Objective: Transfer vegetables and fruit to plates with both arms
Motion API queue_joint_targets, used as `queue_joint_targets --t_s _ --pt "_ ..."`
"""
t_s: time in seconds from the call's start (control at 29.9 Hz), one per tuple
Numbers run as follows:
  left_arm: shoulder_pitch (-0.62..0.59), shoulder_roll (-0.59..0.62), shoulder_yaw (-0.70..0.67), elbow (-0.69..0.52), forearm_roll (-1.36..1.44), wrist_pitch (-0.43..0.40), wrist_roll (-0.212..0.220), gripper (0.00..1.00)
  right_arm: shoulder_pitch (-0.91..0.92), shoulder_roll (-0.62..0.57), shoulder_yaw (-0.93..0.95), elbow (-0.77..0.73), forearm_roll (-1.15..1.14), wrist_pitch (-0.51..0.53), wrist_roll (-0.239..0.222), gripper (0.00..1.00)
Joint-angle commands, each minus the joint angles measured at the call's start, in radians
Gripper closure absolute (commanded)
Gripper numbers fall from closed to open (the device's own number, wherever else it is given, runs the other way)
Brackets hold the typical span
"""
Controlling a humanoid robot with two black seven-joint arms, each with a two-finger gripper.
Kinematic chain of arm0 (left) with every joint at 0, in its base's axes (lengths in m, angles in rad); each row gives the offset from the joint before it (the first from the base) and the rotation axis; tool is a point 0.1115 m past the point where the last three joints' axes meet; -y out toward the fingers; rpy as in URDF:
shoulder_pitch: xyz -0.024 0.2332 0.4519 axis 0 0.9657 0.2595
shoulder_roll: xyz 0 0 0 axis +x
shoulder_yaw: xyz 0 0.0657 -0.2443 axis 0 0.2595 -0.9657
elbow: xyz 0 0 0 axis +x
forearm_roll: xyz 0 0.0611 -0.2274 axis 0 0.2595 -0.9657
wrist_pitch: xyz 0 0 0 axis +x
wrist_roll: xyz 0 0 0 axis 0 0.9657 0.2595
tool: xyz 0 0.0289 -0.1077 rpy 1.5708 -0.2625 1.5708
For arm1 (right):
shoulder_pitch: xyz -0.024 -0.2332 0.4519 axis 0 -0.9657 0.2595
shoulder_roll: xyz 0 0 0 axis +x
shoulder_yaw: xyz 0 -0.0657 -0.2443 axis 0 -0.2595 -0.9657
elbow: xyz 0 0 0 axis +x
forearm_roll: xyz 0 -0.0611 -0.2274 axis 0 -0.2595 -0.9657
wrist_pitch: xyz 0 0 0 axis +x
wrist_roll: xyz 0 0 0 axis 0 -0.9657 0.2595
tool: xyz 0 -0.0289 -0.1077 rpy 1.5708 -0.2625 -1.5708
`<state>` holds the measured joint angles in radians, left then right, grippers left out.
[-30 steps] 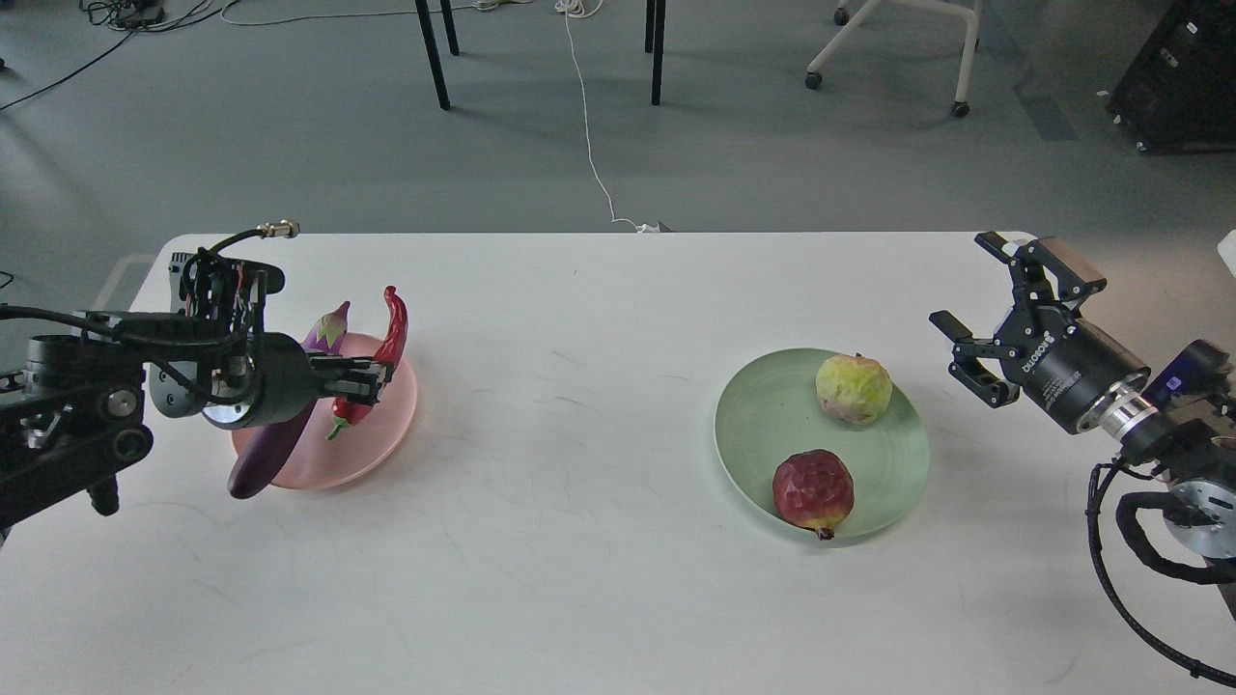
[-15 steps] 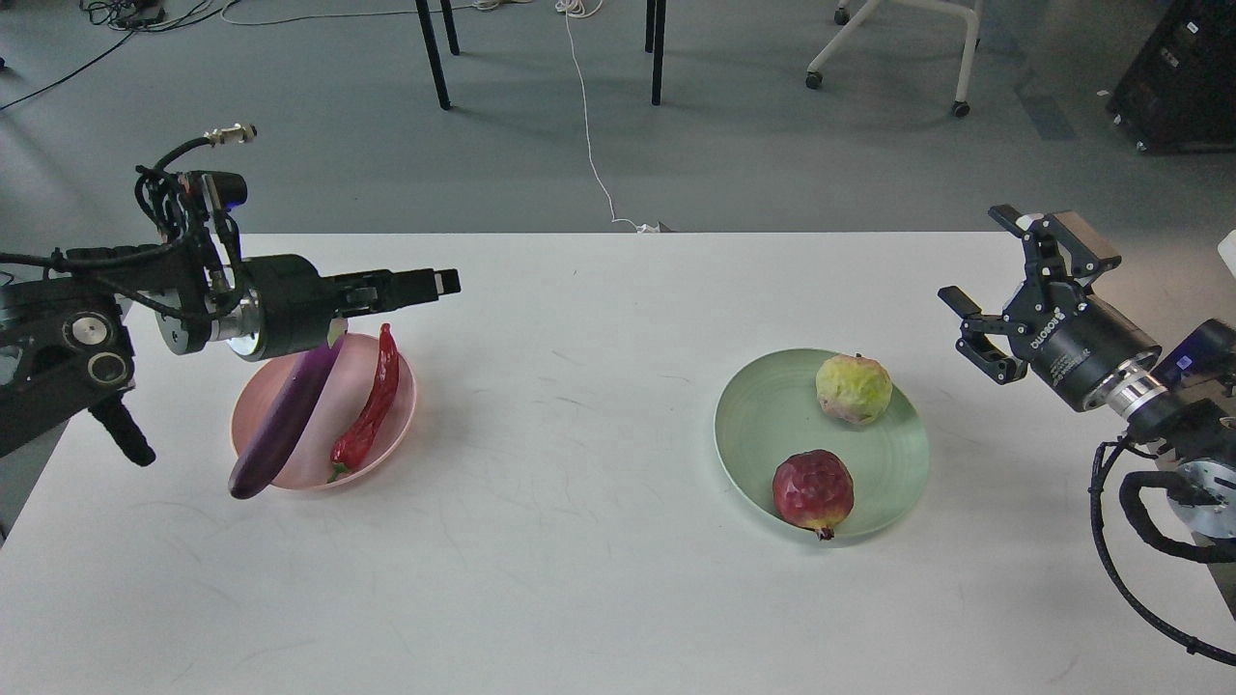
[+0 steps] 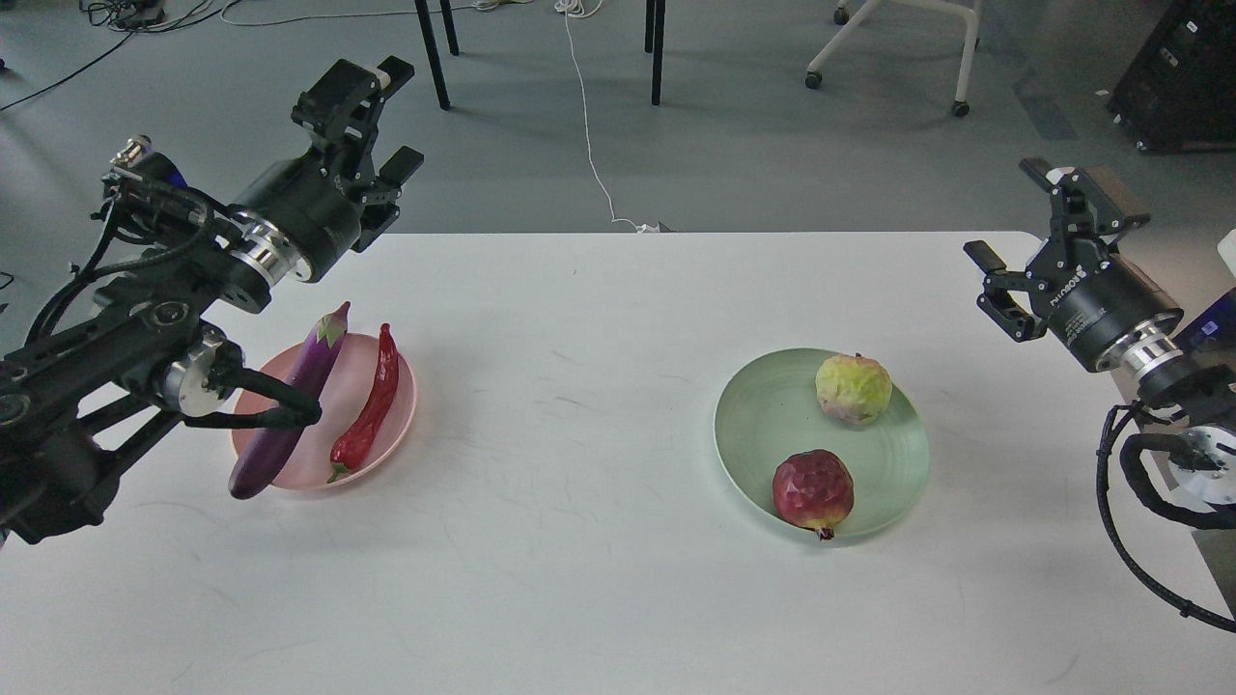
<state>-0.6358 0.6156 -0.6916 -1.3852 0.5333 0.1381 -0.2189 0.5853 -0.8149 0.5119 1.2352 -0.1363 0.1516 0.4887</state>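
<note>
The purple eggplant (image 3: 294, 401) lies across the pale pink plate (image 3: 391, 425), its lower end hanging over the plate's front left rim. The red chili pepper (image 3: 371, 407) lies beside it on the same plate. The bumpy yellow-green fruit (image 3: 853, 389) and the dark red pomegranate (image 3: 813, 491) sit on the pale green plate (image 3: 763, 420). My left gripper (image 3: 372, 116) is open and empty, raised above the table's far left edge. My right gripper (image 3: 1038, 227) is open and empty, raised near the table's right edge.
The white table (image 3: 599, 541) carries only the two plates. Beyond its far edge are black table legs (image 3: 657, 53), a white cable (image 3: 589, 125) on the grey floor and a chair base (image 3: 898, 48).
My left gripper let go of the chili pepper onto the pink plate, then rose and swung back and up. My right gripper rose a little and drew back to the right.
</note>
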Motion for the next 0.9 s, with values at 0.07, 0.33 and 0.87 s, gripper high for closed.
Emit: queue_joint_targets --t_s 0.07,0.33,0.87 --pt "0.160 -0.143 -0.202 0.063 0.008 -0.095 0.003 0.00 0.008 0.075 0.016 -0.048 0.026 0.006 0.000 0.01" --pt "0.286 -0.287 -0.387 0.169 0.011 -0.290 0.004 0.00 0.014 0.125 0.031 -0.086 0.098 0.002 0.000 0.01" --pt "0.421 -0.327 -0.417 0.143 0.002 -0.339 -0.106 0.00 -0.012 0.183 0.028 -0.088 0.095 0.011 0.000 0.01"
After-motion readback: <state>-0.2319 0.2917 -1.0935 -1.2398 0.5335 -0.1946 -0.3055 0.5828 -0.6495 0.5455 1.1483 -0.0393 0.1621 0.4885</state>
